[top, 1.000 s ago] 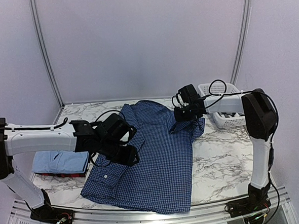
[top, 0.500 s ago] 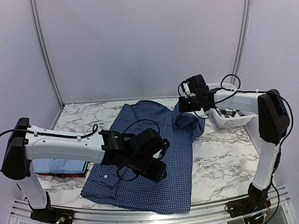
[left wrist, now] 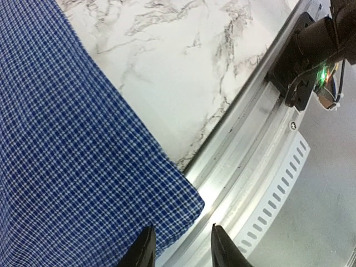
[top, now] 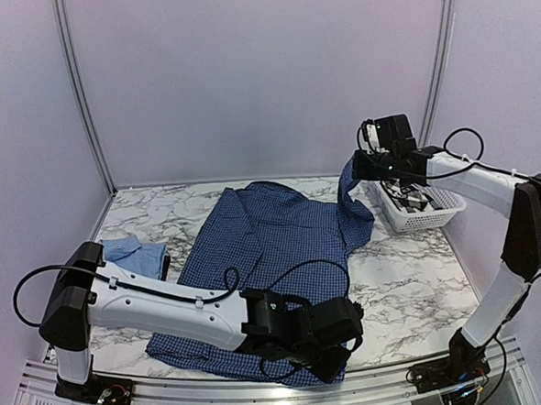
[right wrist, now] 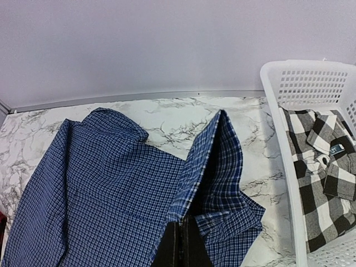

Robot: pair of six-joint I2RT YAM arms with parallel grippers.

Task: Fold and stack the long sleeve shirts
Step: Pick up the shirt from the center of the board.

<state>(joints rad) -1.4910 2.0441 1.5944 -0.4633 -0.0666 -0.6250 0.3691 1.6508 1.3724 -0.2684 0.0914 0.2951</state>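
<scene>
The navy shirt point(top: 273, 248) lies unfolded on the table point(top: 400, 295). The right fingers point(right wrist: 171, 247) pinch its far-right edge aloft, and the left fingers point(left wrist: 146, 247) are spread beside its near hem. The light blue shirt point(top: 134, 256) looks folded at the left; the checked shirt point(right wrist: 320, 167) waits in the basket point(right wrist: 311, 65).

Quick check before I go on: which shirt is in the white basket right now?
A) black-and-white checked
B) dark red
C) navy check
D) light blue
A: the right wrist view shows the black-and-white checked shirt lying inside the white basket, while the navy shirt is out on the table.
</scene>
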